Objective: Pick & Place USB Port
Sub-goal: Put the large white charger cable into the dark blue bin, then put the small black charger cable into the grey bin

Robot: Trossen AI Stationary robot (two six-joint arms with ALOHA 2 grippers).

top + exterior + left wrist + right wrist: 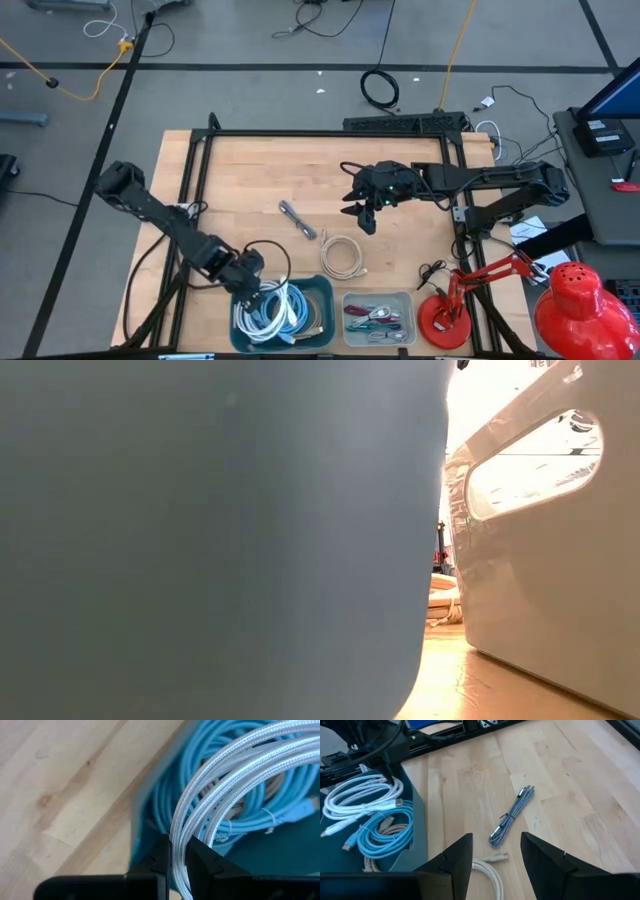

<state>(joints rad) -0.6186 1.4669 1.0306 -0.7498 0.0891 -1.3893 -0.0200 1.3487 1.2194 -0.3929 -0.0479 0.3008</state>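
Note:
My left gripper [252, 287] is over the far left corner of the teal bin [325, 290], shut on a coiled white braided cable [235, 770]. The coil lies over light blue cables [200, 750] in the bin. My right gripper [362, 218] is open and empty above the middle of the table. In the right wrist view a bundled grey-blue braided cable [512, 815] lies flat on the wood ahead of its fingers, and a beige coiled cable [487, 870] lies just below them. My left gripper pinches several strands of the white cable coil [178, 845] between its two fingers, at the coil's edge nearest the bin's left wall. The fingers come from above and lie across the strands. The rest of the coil [360, 795] rests over the blue cables in the bin.
A grey tray [410, 300] with small coloured items stands right of the bin. A red desk lamp [445, 320] stands at the near right. The black frame [330, 135] rims the table. The bin's wall [200, 540] and a white tray [540, 560] block the low view.

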